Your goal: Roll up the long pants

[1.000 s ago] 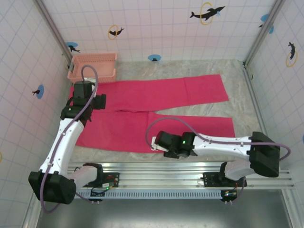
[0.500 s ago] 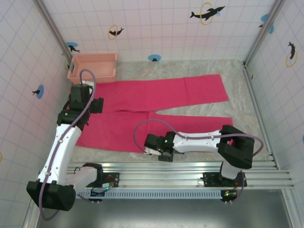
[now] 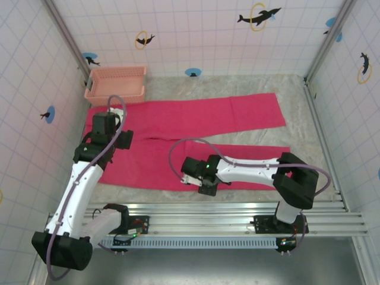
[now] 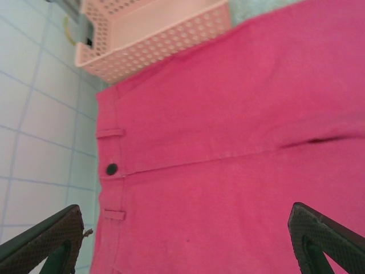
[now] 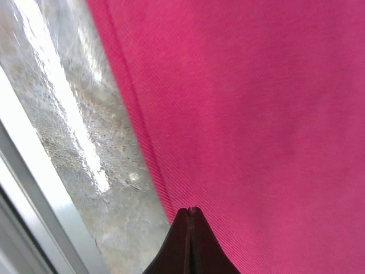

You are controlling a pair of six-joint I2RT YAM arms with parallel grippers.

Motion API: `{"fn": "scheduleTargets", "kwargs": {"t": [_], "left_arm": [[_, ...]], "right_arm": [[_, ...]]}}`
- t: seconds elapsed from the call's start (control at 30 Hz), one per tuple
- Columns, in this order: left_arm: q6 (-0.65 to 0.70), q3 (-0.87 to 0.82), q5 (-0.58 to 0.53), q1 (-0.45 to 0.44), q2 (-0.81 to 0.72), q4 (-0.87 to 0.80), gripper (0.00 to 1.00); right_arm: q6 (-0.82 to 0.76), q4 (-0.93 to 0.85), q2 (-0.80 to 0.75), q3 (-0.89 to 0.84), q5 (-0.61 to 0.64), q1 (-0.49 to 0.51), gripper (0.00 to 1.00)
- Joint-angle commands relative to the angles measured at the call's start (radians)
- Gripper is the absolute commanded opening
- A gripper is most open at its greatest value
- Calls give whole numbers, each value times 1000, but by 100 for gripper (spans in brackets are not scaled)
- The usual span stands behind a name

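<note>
Viewed from above and from both wrists. Spread flat across the table (image 3: 297, 83), waist toward the left edge and both legs run out toward the right edge: the long pants (image 3: 208, 116), with the waist end of the far leg just beside a pink basket (image 3: 116, 83) in the far left corner. Raised from the near left corner and bent forward over the waist: the left arm, wrist turned downward, the left gripper (image 4: 185, 234) spread wide above the cloth, with the waistband, its dark button (image 4: 112, 169) and two belt loops lying just ahead of the left fingertip, and plain red fabric across the gap. Laid low along the near edge: the right arm, elbow folded upward right of the middle, forearm stretched leftward, the right gripper (image 5: 190, 225) pressed fully together at the near hem of the near leg, on the boundary of red cloth and bare table; any nip on the cloth not determinable. Compared with one second before: right elbow drawn in from the near right corner toward the middle, right wrist carried further left along the near hem, left wrist shifted only slightly over the waist, pants and basket left in place.
</note>
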Motion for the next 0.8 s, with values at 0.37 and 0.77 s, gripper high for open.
{"fn": "scheduleTargets", "kwargs": {"t": [0.37,0.77], "left_arm": [[170,-67,19,-126,-31,-114,95],[130,28,40,-125,41,-118,97]], "right_arm": [[-50,-131,-97,50,-222,-94,39],[33,-24,126,47,-201,-30,43]]}}
